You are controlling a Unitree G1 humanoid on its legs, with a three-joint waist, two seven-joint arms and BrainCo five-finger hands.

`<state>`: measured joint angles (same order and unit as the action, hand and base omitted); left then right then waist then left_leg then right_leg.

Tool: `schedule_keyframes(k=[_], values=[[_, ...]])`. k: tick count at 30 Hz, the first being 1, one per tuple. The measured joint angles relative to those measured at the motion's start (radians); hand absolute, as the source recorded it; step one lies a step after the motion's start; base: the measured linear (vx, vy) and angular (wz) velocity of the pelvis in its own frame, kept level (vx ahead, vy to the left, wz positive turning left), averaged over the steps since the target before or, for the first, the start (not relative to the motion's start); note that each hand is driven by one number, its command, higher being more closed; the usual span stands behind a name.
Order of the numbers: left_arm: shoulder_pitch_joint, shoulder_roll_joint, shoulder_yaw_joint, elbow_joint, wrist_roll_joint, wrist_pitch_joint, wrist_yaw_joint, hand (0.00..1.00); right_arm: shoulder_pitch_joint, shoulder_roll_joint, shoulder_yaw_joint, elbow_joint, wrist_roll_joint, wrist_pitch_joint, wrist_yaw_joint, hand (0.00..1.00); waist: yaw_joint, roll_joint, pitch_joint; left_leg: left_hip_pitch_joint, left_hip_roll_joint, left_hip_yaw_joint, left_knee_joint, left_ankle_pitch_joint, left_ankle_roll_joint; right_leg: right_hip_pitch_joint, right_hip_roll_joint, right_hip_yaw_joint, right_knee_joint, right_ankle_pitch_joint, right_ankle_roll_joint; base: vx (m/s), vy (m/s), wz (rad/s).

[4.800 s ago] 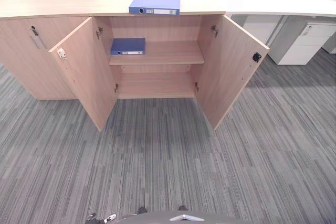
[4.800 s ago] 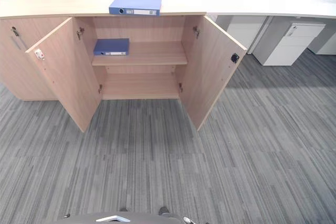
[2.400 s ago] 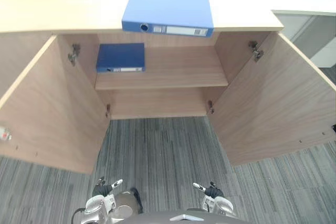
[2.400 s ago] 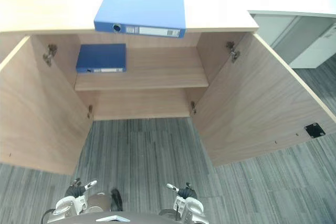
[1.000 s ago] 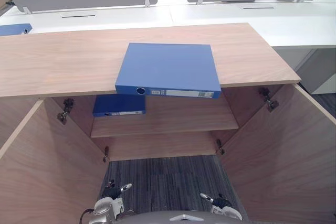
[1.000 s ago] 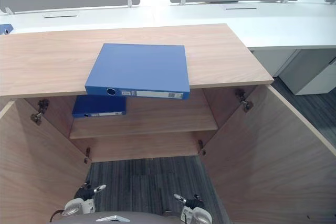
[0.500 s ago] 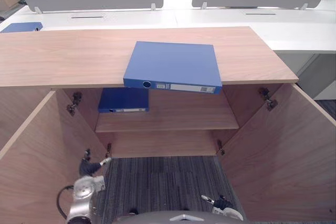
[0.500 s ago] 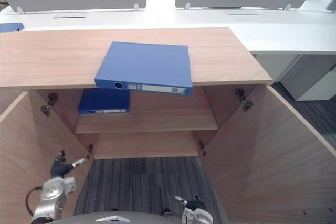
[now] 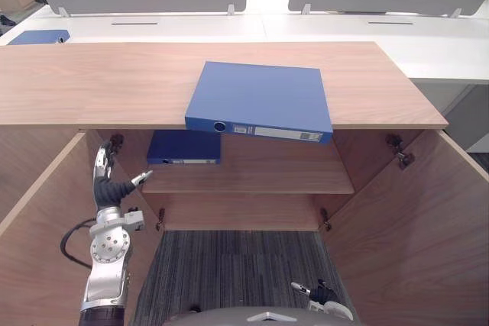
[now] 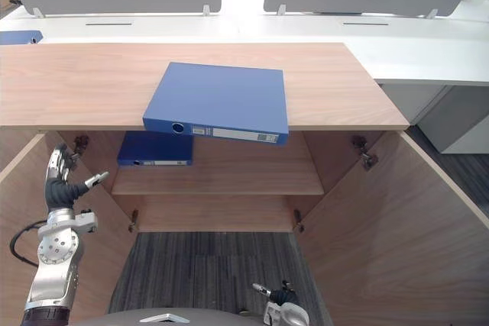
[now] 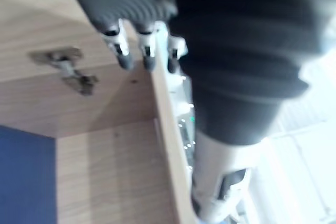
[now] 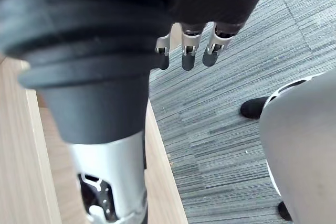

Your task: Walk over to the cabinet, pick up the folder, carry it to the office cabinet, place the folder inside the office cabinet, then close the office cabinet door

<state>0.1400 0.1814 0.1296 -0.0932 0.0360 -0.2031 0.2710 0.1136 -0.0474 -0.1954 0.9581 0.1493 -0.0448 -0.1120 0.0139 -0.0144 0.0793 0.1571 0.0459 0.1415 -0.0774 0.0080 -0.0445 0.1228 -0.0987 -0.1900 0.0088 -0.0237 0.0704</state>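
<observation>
1. Blue marks your target: the folder point(image 9: 260, 101) lies flat on the wooden surface point(image 9: 92, 82) at 12 o'clock from you. Its labelled spine faces you and juts a little over the front edge.
2. Neither hand touches the folder.
3. Your left hand point(image 9: 107, 187) stands at 8 o'clock, just in front of the open left door point(image 9: 38, 242). Its fingers are straight and point upward, the thumb spread toward the shelves. It is released and empty. Its wrist view looks past the fingertips point(image 11: 125, 61) at a metal hinge point(image 11: 71, 69) inside the cabinet point(image 9: 237, 210).
4. Your right hand point(image 9: 321, 295) hangs low at 5 o'clock over the grey carpet point(image 9: 229, 265). Its fingers point(image 12: 189, 56) are relaxed, with nothing in them.
5. Both doors are swung wide toward you; the right door point(image 9: 412, 242) fills the 4 o'clock side.
6. A second blue folder point(image 9: 184, 146) lies flat at the left end of the upper shelf point(image 9: 267, 169), at 7 o'clock from the first and under the surface.
7. A third blue folder point(image 9: 38, 37) sits far off at 10 o'clock, on the white desk point(image 9: 344, 28) behind the cabinet.
</observation>
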Motion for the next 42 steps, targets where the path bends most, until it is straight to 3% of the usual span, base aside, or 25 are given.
schedule_keyframes(k=[5, 7, 16, 18, 23, 31, 42], values=[[-0.001, 0.019, -0.061, -0.072, 0.093, -0.016, 0.014, 0.00, -0.001, -0.003, 0.010, 0.000, 0.000, -0.001, 0.000, 0.00, -0.011, 0.007, -0.016, 0.001, 0.000, 0.000, -0.002, 0.001, -0.001, -0.003, 0.001, 0.005, -0.001, -0.005, -0.008, -0.06, -0.010, -0.01], [-0.011, 0.080, -0.134, -0.094, 0.147, -0.018, 0.012, 0.00, -0.001, -0.008, 0.026, 0.001, 0.000, -0.002, 0.000, 0.00, -0.015, 0.007, -0.016, 0.001, 0.001, 0.000, -0.006, 0.002, -0.001, -0.003, 0.002, 0.006, -0.002, -0.005, -0.008, -0.04, -0.015, -0.01], [-0.137, 0.210, -0.281, -0.085, 0.447, -0.013, 0.028, 0.00, -0.025, -0.025, 0.040, 0.043, -0.003, -0.004, -0.001, 0.00, -0.039, 0.008, -0.016, 0.000, 0.000, 0.000, -0.002, 0.002, -0.001, 0.002, 0.006, 0.012, -0.023, 0.013, -0.005, 0.00, -0.001, -0.01], [-0.194, 0.247, -0.331, -0.064, 0.548, -0.001, 0.045, 0.00, -0.025, -0.039, 0.059, 0.044, -0.004, -0.004, -0.001, 0.00, -0.046, 0.008, -0.016, 0.000, -0.001, 0.000, -0.002, 0.002, -0.001, 0.009, 0.007, 0.012, -0.035, 0.019, -0.010, 0.00, 0.000, 0.00], [-0.270, 0.252, -0.362, -0.004, 0.701, 0.040, 0.068, 0.00, -0.032, -0.056, 0.067, 0.050, -0.022, -0.004, -0.002, 0.00, -0.073, 0.009, -0.016, 0.001, -0.001, 0.002, -0.002, 0.002, -0.001, 0.014, 0.009, 0.015, -0.053, 0.025, -0.018, -0.02, -0.006, -0.02], [-0.340, 0.278, -0.407, 0.047, 0.832, 0.098, 0.086, 0.00, -0.025, -0.073, 0.068, 0.081, -0.021, -0.001, -0.003, 0.00, -0.106, 0.016, -0.012, -0.001, 0.003, 0.012, -0.002, -0.003, -0.007, 0.012, 0.014, 0.024, -0.066, 0.028, -0.021, -0.01, -0.009, -0.03], [-0.425, 0.268, -0.423, 0.124, 0.891, 0.151, 0.092, 0.00, -0.032, -0.081, 0.067, 0.081, -0.021, 0.001, -0.003, 0.00, -0.131, 0.021, -0.008, -0.018, 0.005, 0.022, -0.001, -0.007, -0.012, -0.003, 0.018, 0.037, -0.088, 0.043, -0.015, 0.01, -0.010, -0.04]])
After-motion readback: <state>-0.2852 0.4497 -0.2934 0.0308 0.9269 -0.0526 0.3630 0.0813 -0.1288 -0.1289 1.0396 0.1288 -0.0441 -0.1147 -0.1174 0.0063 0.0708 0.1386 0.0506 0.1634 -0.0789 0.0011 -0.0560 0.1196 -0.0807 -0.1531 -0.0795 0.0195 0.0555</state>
